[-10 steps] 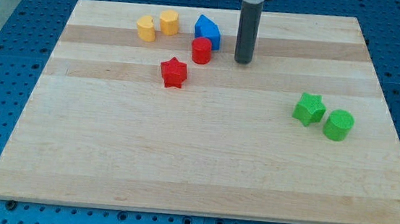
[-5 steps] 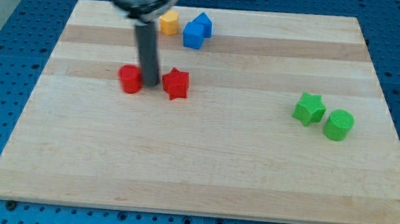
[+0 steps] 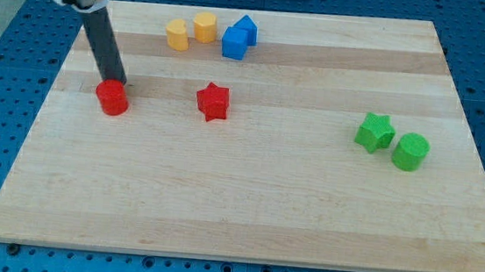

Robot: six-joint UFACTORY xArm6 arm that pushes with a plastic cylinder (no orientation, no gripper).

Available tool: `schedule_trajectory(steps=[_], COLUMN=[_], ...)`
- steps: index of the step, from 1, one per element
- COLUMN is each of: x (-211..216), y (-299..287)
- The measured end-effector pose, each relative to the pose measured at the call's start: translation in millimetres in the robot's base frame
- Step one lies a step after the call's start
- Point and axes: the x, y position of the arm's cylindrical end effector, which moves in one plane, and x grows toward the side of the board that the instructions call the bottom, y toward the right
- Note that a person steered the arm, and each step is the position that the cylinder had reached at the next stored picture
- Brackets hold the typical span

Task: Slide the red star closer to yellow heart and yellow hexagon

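My tip (image 3: pixel 113 82) carries no jaws and touches the top edge of the red cylinder (image 3: pixel 112 98). The red star (image 3: pixel 213 102) lies well to its right on the surface (image 3: pixel 246 198), below the yellow heart (image 3: pixel 176 35) and yellow hexagon (image 3: pixel 204 27).

- Pale striped wooden board (image 3: pixel 246 198) on a blue perforated table (image 3: pixel 2 62)
- Red star (image 3: pixel 213 102), red cylinder (image 3: pixel 112 98)
- Yellow heart (image 3: pixel 176 34), yellow hexagon (image 3: pixel 204 26)
- Two blue blocks (image 3: pixel 239 38)
- Green star (image 3: pixel 374 132), green cylinder (image 3: pixel 410 152)
- Dark rod, my tip (image 3: pixel 112 81)
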Motion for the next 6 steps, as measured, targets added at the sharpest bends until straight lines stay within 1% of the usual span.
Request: schedule_trajectory(steps=[2,3,5,6], x=[91,91,51,21], y=[24,52,208,171])
